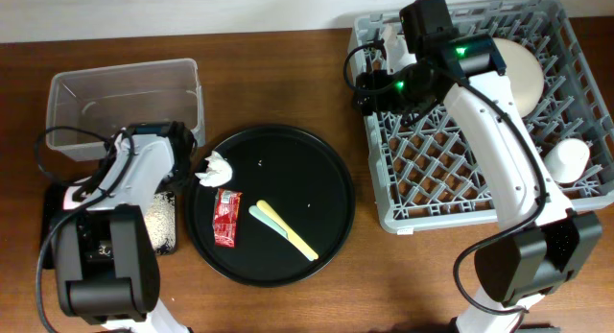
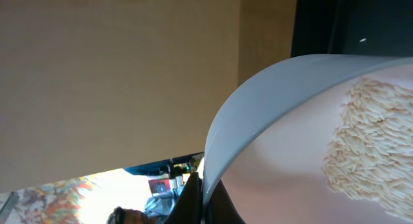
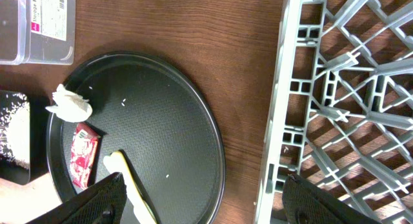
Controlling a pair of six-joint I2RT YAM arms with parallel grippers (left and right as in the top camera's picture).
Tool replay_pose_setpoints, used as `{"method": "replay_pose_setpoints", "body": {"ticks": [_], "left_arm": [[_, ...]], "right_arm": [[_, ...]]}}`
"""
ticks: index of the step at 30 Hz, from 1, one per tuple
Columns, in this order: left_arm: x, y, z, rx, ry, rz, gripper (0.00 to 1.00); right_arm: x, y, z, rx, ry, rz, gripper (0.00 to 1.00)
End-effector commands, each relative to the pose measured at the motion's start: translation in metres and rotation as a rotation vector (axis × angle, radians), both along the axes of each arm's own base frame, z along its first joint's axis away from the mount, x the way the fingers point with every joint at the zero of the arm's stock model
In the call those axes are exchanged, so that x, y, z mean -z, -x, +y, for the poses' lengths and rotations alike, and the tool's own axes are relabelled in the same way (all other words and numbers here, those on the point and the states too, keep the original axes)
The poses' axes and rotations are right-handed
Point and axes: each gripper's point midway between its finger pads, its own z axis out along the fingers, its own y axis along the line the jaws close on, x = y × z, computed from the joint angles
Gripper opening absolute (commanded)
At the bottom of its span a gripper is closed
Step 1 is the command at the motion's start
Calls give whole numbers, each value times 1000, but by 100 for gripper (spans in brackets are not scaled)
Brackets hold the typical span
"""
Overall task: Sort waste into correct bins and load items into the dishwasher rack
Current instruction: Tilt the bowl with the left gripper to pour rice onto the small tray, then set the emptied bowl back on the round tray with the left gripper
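Loose white rice grains are lying in the small pinkish-white bowl you are emptying left of the large round black tray, left fingers clamping its rim, right fingers gaping; tilt steeper next.

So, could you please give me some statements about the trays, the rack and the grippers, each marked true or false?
1. The red sachet lies on the round black tray. True.
2. The tissue is inside the clear tub. False: it lies on the round black tray too.
3. The right gripper is shut on a cup. False: it is open and holds nothing.
4. A cream plate is in the rack. True.
5. The bowl in the left gripper has rice in it. True.
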Motion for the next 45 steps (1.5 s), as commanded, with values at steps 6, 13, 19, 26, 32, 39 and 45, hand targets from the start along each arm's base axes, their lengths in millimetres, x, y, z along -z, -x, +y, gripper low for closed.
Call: {"method": "replay_pose_setpoints", "body": {"ticks": [6, 13, 19, 26, 32, 39, 45], "left_arm": [[-8, -10, -24, 109, -51, 37, 1], [-22, -21, -43, 206, -121, 33, 1], [-22, -20, -44, 212, -122, 46, 1], [-19, -14, -42, 188, -106, 29, 1], [-14, -7, -40, 138, -56, -26, 1], [-15, -13, -54, 165, -34, -119, 1], [-17, -15, -55, 196, -41, -20, 1]], "right_arm": [[-3, -1, 2, -2, 1, -10, 81], [-3, -2, 2, -2, 1, -12, 81], [-3, -2, 2, -2, 1, -13, 81], [-3, -2, 2, -2, 1, -13, 82], [-4, -3, 2, -2, 0, -17, 82], [-4, -3, 2, -1, 0, -17, 81], [-3, 0, 1, -2, 3, -5, 82]]}}
